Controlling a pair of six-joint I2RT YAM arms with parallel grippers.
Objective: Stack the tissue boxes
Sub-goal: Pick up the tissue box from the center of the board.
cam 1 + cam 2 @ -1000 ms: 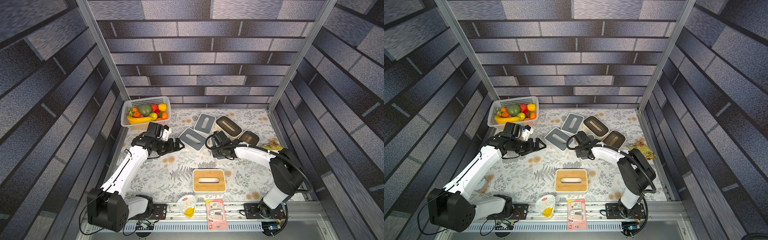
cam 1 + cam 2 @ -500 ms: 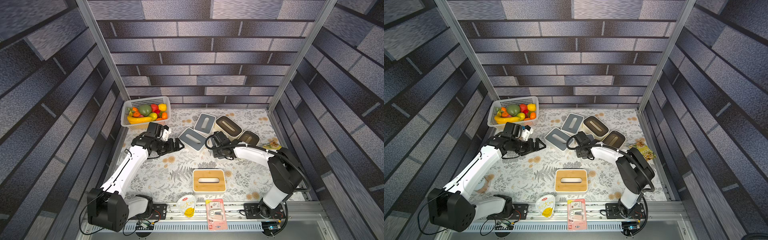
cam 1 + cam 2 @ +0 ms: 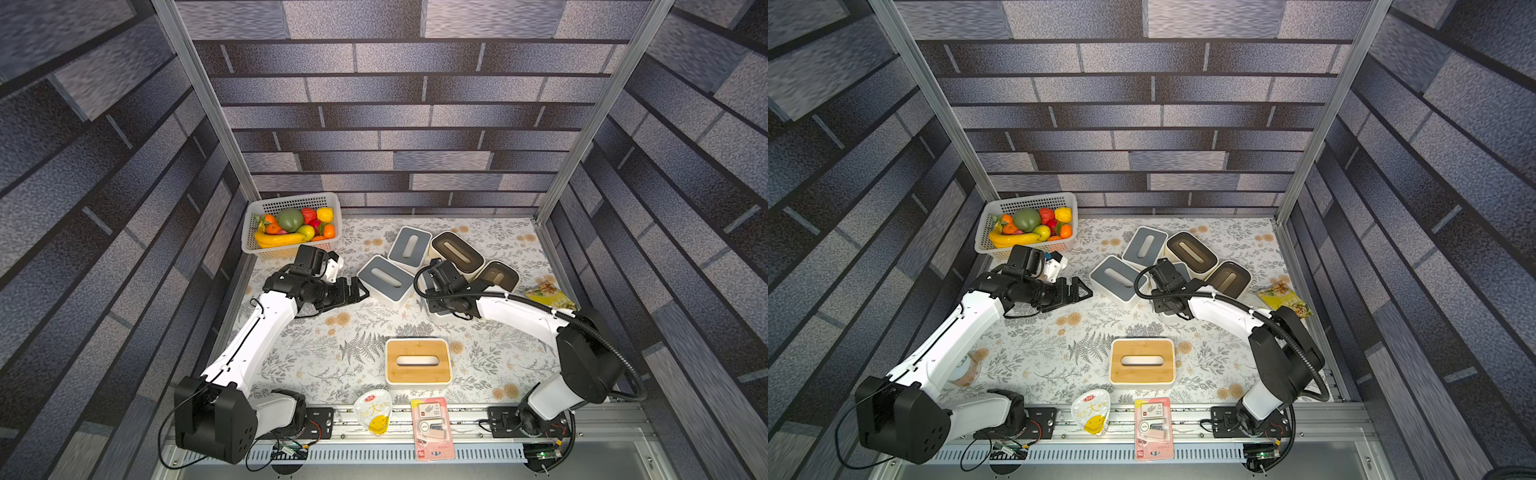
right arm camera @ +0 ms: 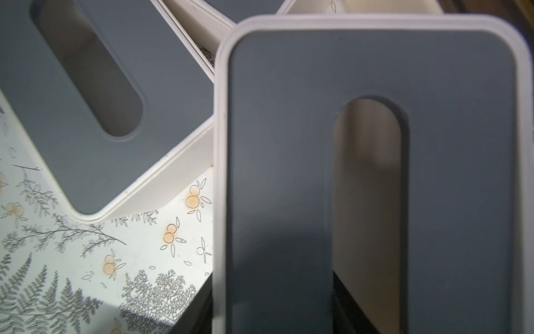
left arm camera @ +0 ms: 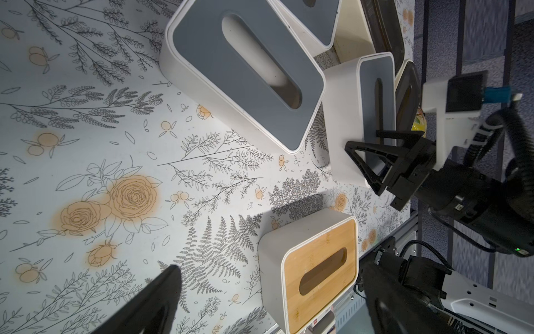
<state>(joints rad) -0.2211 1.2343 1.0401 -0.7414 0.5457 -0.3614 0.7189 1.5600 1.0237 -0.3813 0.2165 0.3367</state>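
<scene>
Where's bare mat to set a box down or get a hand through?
Free: mat between left arm and wood-lid tissue box; smaller patch between that box and right arm. Crowded: grey-lid tissue boxes and brown-lid tissue boxes bunched at the back, right pincer gripping one.

1. A sealed cup (image 3: 373, 412) lies on the front rail (image 3: 602, 419); its white lid carries a red oval logo, a yellow smiling face, and one large yellow character that appears to be 大; the small characters beside it cannot be read.
2. A pink blister pack (image 3: 432, 430) lies beside the cup; the white print on its red label is too small to read in both top views.
3. A yellow snack bag (image 3: 1285, 300) lies by the right wall; its print is illegible.
</scene>
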